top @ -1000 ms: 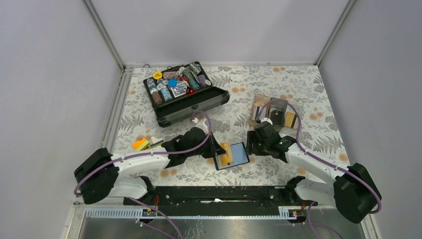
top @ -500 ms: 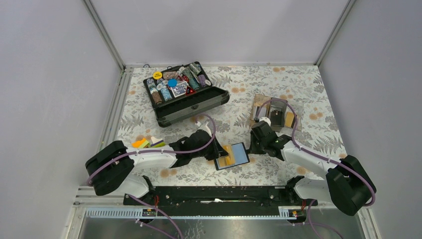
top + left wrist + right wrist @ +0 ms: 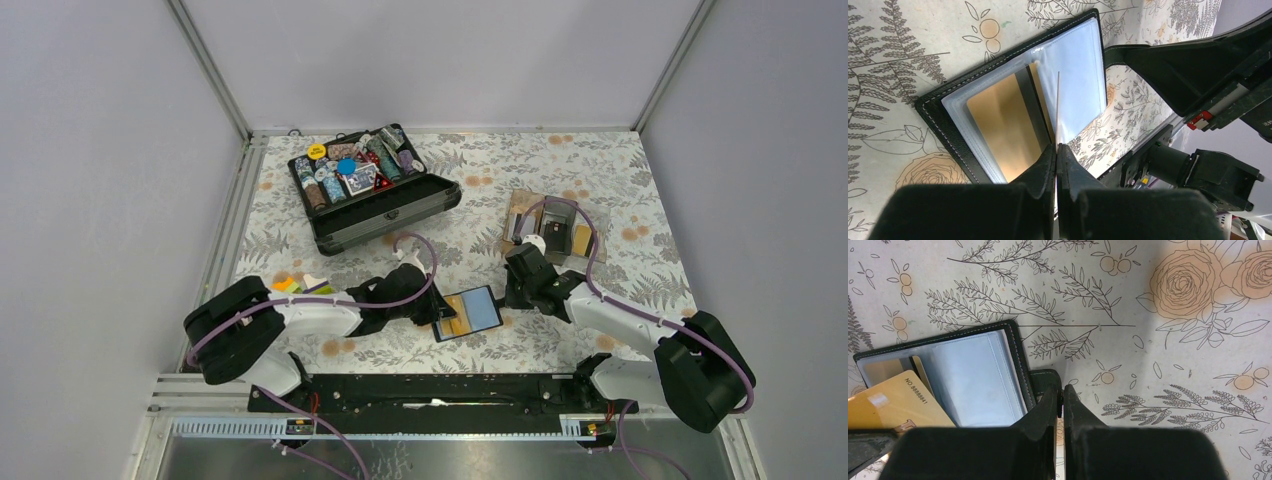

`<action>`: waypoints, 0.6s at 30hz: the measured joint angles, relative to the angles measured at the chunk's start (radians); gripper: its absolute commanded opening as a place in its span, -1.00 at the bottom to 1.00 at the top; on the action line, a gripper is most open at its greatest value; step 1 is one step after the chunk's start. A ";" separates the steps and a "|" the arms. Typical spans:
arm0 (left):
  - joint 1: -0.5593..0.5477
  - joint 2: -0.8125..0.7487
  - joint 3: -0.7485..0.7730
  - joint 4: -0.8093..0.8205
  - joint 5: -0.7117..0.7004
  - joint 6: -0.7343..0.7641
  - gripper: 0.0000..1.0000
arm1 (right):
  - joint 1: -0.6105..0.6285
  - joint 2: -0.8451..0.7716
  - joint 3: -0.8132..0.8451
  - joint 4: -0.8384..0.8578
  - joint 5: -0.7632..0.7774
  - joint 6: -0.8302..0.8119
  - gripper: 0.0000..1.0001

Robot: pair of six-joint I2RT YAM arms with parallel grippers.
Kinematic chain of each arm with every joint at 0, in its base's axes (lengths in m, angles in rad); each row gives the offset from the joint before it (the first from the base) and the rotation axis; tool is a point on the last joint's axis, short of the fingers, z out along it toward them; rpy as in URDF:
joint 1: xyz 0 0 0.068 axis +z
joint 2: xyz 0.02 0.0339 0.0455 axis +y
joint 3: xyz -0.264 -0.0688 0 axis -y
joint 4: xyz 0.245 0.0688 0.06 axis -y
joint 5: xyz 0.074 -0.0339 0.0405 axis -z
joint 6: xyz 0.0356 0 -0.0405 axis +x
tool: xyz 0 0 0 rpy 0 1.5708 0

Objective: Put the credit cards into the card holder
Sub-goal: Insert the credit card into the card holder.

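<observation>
a: item one, gold card (image 3: 1058,110)?
b: thin plastic, light, stiff, slick faces. pinched by its near edge in the left gripper (image 3: 1056,147), fingers closed flat on it, the card edge-on over the spine of the open card holder (image 3: 468,313). best held by an edge, since the flat faces would slide.

a: holder?
b: black, soft, folding, with glossy sleeves. it lies open on the table (image 3: 600,170) between the two arms. the right gripper (image 3: 1062,390) has its fingers closed on the black flap at the holder's right edge, apparently to keep it from sliding. a gold patch shows in the left sleeve. that is a card, not a reflection.

a: remaining stock?
b: coloured cards (image 3: 295,287) by the left arm, more in the clear tray (image 3: 555,232) behind the right arm.

a: obstructions?
b: the chip case (image 3: 375,190) is well apart at the back. the sleeve mouth is narrow and limp, so the card corner may catch. the two grippers work close together.
</observation>
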 measured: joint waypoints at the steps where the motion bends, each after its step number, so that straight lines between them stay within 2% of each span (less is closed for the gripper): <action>1: 0.000 0.006 0.000 0.005 0.000 -0.002 -1.00 | 0.000 0.000 0.000 0.000 0.000 0.000 -1.00; 18: 0.024 0.054 -0.054 0.134 0.026 -0.074 -1.00 | 0.000 0.005 0.000 0.000 0.003 0.000 -1.00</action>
